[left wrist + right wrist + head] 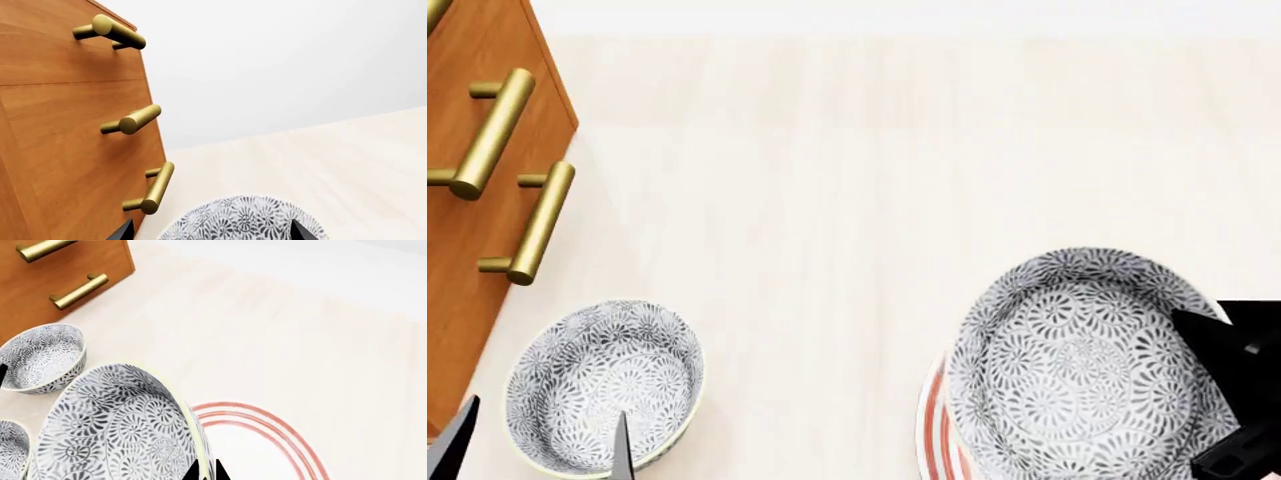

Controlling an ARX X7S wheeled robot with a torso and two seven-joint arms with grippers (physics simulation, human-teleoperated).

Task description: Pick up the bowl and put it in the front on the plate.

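A grey floral bowl (1081,365) (120,425) looks large in the head view and covers most of the red-ringed plate (938,432) (267,432). My right gripper (208,471) (1238,392) is shut on its rim, one fingertip inside the wall and one outside. I cannot tell whether the bowl touches the plate. A second floral bowl (603,385) (240,220) (43,356) sits at the lower left near the cabinet. My left gripper (211,232) (537,447) hangs open over it, fingers wide apart. A third bowl (10,450) shows only in the right wrist view.
A wooden cabinet (481,250) (67,125) with brass bar handles (531,225) stands at the left, close to the left-hand bowl. The pale wooden surface (854,180) stretches away behind the bowls to a white wall.
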